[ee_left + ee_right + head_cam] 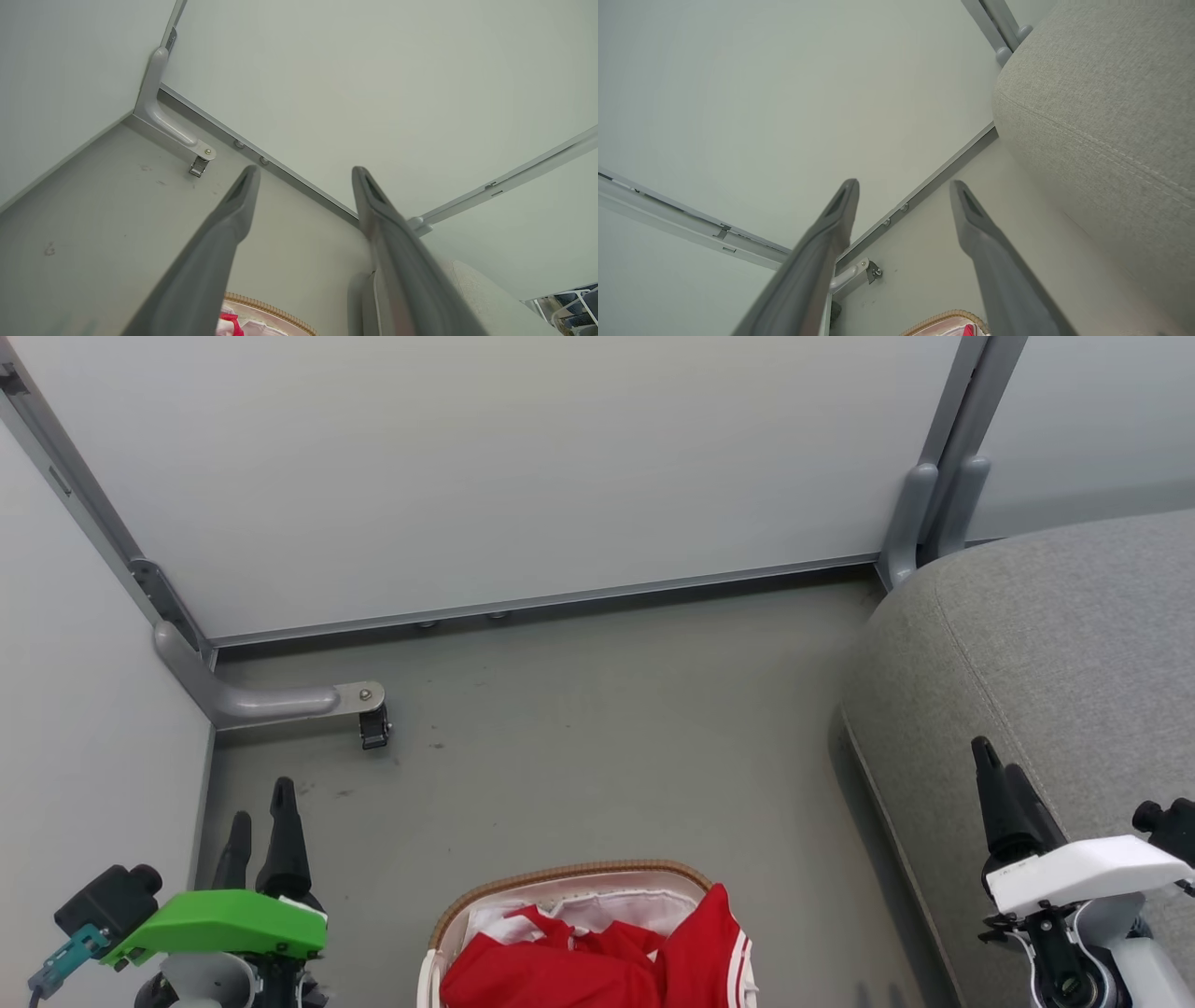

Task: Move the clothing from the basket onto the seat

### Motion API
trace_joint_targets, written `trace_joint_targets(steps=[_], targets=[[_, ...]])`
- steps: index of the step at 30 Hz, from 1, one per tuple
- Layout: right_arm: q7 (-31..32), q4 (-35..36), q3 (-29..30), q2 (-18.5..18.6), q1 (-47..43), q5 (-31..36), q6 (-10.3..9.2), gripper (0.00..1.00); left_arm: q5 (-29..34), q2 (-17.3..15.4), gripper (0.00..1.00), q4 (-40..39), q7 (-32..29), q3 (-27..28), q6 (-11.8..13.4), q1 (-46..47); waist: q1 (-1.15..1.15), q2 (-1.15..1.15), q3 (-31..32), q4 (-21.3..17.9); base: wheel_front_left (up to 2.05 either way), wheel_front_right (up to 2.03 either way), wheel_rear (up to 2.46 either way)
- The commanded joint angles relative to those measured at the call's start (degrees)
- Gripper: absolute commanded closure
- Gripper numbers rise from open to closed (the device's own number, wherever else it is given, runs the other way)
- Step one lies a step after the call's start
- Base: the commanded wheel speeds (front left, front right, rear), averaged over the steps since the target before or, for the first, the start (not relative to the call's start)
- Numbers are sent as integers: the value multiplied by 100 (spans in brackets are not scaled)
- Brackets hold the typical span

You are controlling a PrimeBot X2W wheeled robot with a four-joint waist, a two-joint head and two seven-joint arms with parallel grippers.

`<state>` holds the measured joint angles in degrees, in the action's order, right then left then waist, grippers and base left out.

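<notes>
Clothing (597, 963): heaped in basket (569, 875).
Left pincer (306, 170): apart, empty.
Right pincer (904, 183): apart, empty.
Method: grip red fabric deep, not liner (611, 905); lift toward seat (1055, 644).

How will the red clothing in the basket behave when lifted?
Probably floppy: the clothing lies crumpled in folds, so it should drape and trail from a pinch. Likely light, since it looks like thin fabric. Pieces look heaped together in the basket, so one may drag another, or snag the white liner, on the way up.
</notes>
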<state>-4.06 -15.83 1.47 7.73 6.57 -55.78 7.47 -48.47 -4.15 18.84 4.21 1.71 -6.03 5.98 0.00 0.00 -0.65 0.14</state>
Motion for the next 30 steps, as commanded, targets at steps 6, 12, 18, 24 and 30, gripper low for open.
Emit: trace_joint_targets(steps=[6, 12, 18, 24, 30], targets=[[-152, 57, -69, 110, 161, 649, 2, 0, 653, -88, 0, 37, 154, -133, 59, 194, 0, 0, -3, 6, 0, 0, 0], [-252, 32, -106, 136, 189, 1096, 2, 0, 1124, -156, 0, 66, 254, -280, 123, 218, 0, 0, -4, 1, 0, 0, 0], [-352, 42, -178, 181, 206, 1558, 2, 0, 1592, -228, 0, 160, 353, -472, 171, 259, 0, 0, -9, 0, 0, 0, 0], [-441, 15, -257, 217, 238, 1989, 2, 0, 1970, -266, 0, 240, 438, -623, 251, 273, 0, 0, -14, -5, 0, 0, 0], [-531, -18, -295, 248, 272, 2390, 2, 0, 2304, -292, 0, 296, 525, -730, 317, 280, 0, 0, -13, -15, 0, 0, 0]])
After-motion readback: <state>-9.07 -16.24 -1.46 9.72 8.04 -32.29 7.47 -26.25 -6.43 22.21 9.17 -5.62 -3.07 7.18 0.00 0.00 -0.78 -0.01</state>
